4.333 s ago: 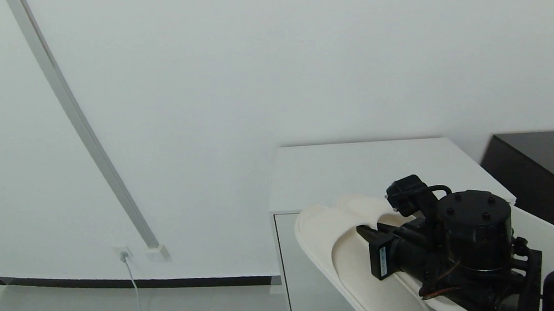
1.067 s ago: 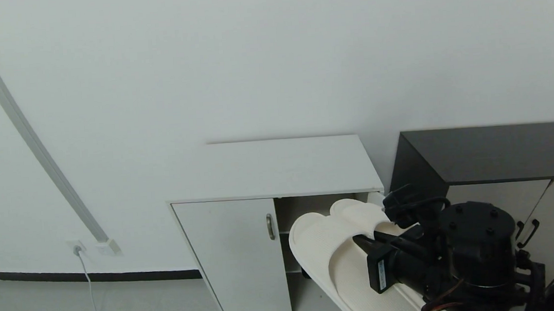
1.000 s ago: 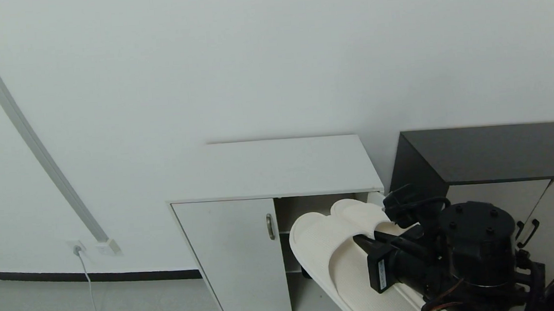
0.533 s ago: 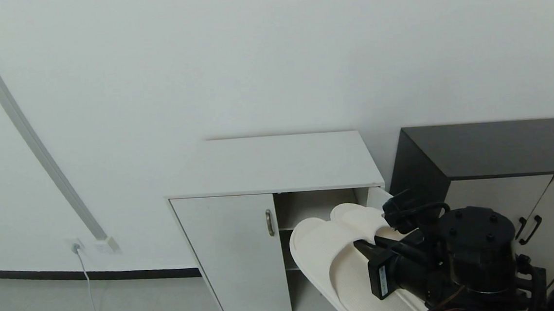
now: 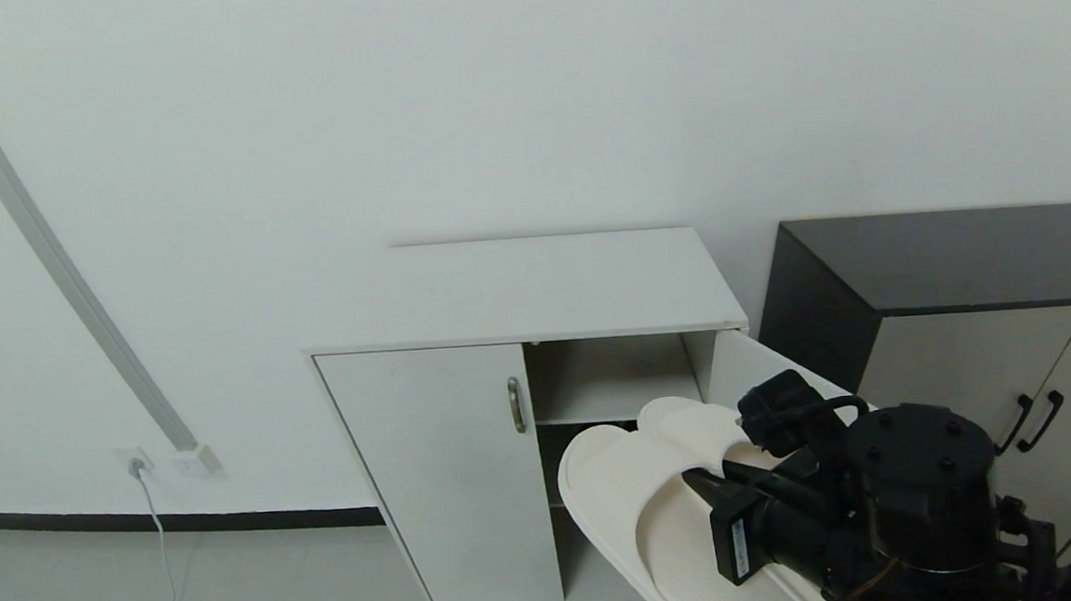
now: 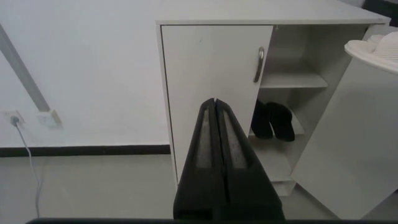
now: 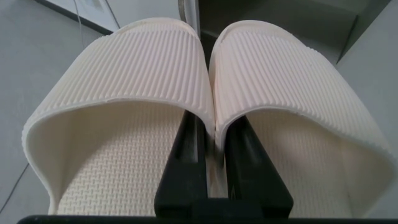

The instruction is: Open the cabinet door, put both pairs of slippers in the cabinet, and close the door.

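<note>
A white cabinet point(image 5: 535, 291) stands against the wall, its left door point(image 5: 435, 477) closed and its right door point(image 5: 766, 360) swung open. My right gripper point(image 7: 210, 134) is shut on a pair of cream slippers point(image 5: 624, 483), pinching their inner edges together in front of the open side, toes toward the cabinet. A pair of black slippers point(image 6: 273, 121) lies on a lower shelf inside. My left gripper point(image 6: 214, 102) is shut on nothing, low and facing the closed left door point(image 6: 211, 93).
A black cabinet point(image 5: 947, 253) with two closed doors stands just right of the white one, close behind the open door. A wall socket with a cable point(image 5: 137, 465) and a slanted metal strip point(image 5: 42, 250) are at the left. Bare floor lies before the cabinet.
The whole head view has swung to face the cabinet, then shifted so more of its inside shows. The cream slippers stay gripped the same way in my right gripper.
</note>
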Controlling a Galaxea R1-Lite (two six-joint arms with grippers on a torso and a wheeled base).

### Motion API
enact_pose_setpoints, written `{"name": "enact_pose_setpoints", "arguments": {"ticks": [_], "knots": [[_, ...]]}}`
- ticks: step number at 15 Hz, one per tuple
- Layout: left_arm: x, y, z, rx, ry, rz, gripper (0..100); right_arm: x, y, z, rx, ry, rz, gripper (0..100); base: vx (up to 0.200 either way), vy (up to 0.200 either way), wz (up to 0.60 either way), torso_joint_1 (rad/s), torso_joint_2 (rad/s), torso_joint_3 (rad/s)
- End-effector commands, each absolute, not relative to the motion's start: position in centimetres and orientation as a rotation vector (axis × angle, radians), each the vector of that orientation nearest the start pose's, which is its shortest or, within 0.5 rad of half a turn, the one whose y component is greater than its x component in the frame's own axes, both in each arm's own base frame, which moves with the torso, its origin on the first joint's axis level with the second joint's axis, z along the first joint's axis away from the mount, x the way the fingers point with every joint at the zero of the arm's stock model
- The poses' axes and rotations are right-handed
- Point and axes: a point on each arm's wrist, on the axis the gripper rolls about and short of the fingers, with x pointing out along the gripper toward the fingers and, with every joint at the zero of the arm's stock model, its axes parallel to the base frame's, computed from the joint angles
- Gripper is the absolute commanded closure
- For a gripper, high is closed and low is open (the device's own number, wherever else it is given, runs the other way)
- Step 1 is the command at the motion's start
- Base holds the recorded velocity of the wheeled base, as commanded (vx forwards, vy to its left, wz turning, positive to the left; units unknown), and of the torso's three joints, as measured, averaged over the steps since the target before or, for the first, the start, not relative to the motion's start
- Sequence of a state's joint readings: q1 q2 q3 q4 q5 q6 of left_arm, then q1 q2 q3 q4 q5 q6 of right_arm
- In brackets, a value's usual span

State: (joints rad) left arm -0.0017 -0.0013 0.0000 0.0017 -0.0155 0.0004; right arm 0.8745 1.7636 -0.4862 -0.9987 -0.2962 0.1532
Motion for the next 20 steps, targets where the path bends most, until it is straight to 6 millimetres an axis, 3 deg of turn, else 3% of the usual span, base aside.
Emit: {"name": "enact_pose_setpoints", "arguments": {"ticks": [1, 20], "knots": [[-2.28, -0.03, 7.53, 0.0, 0.002, -0.017, 100, 18.33, 20.89, 12.02, -0.01, 0.282, 0.554, 100, 0.0, 0.0, 0.0, -0.227, 0.54, 0.3], [-2.28, -0.03, 7.53, 0.0, 0.002, -0.017, 100, 18.38, 21.09, 11.6, -0.014, 0.288, 0.558, 100, 0.0, 0.0, 0.0, -0.179, 0.51, 0.323]]}}
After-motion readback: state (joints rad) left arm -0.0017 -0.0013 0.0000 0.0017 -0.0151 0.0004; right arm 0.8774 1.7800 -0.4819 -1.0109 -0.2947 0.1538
